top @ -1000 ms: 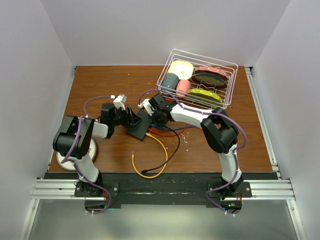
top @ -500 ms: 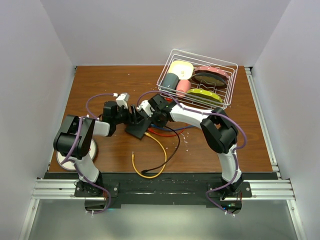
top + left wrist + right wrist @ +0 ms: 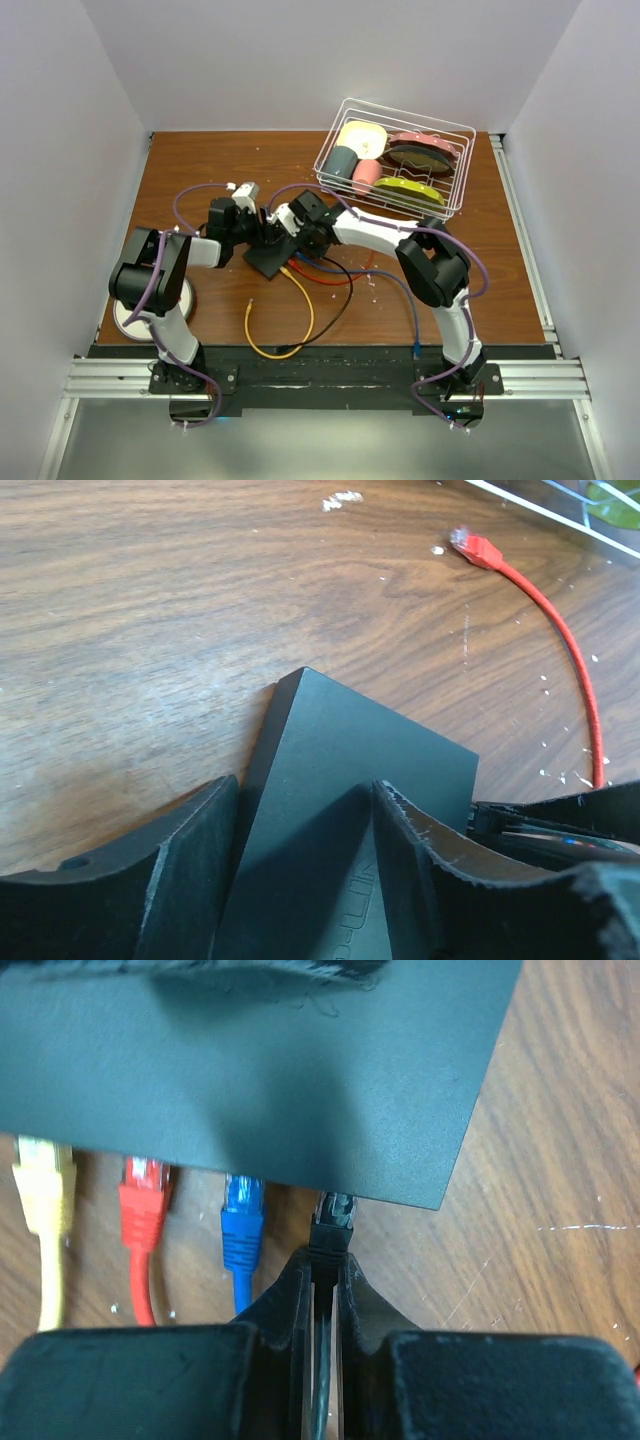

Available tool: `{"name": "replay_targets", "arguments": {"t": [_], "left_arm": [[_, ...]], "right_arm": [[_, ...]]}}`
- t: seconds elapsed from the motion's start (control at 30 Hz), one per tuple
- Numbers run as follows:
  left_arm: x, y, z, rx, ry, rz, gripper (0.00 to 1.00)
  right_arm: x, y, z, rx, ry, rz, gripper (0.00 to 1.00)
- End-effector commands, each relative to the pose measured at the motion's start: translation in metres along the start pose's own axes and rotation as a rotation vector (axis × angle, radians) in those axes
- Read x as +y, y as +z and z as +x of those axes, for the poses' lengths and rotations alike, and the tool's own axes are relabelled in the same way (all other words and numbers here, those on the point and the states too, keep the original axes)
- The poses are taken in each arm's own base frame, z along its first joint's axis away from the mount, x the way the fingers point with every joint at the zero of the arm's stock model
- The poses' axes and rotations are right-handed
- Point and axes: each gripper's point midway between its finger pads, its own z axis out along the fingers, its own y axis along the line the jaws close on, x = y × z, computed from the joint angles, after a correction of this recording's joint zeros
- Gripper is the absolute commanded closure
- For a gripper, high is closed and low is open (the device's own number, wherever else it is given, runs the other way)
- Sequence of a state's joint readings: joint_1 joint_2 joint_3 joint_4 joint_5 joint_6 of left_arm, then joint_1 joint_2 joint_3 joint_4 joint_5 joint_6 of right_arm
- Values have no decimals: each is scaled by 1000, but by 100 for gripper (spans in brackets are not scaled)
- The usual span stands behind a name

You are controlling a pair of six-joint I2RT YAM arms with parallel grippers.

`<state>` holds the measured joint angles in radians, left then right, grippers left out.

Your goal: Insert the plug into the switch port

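switch (image 3: 250,1070): flat black box across the top of the right-wrist view; seen from overhead it lies left of centre on the tabletop (image 3: 200,170)
plug (image 3: 333,1222): black, tip at the switch's lower edge, just right of the blue plug (image 3: 242,1215)
right hand (image 3: 325,1265): directly below the plug, clenched on its tail
left hand (image 3: 305,792): fingers straddle a corner of the switch; cannot tell whether they clamp it
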<state>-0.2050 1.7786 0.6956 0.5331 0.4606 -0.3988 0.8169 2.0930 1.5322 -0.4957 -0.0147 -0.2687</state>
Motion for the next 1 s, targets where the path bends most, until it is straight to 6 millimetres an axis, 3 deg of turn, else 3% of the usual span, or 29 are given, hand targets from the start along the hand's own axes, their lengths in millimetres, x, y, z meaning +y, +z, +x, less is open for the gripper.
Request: {"name": "replay_targets", "arguments": {"t": [0.0, 0.1, 0.23, 0.53, 0.97], "left_arm": [[-42, -1, 23, 90, -12, 178, 43], [-41, -5, 32, 103, -24, 176, 44], [-42, -9, 38, 109, -25, 182, 45], [-49, -10, 39, 106, -15, 231, 48], [-64, -11, 50, 140, 7, 289, 53]], "right_arm": [[0, 14, -71, -190, 67, 35, 100], [3, 19, -69, -192, 144, 31, 100], [7, 12, -76, -265, 207, 21, 100], [17, 9, -78, -303, 124, -39, 100], [13, -2, -110, -420, 53, -41, 100]]}}
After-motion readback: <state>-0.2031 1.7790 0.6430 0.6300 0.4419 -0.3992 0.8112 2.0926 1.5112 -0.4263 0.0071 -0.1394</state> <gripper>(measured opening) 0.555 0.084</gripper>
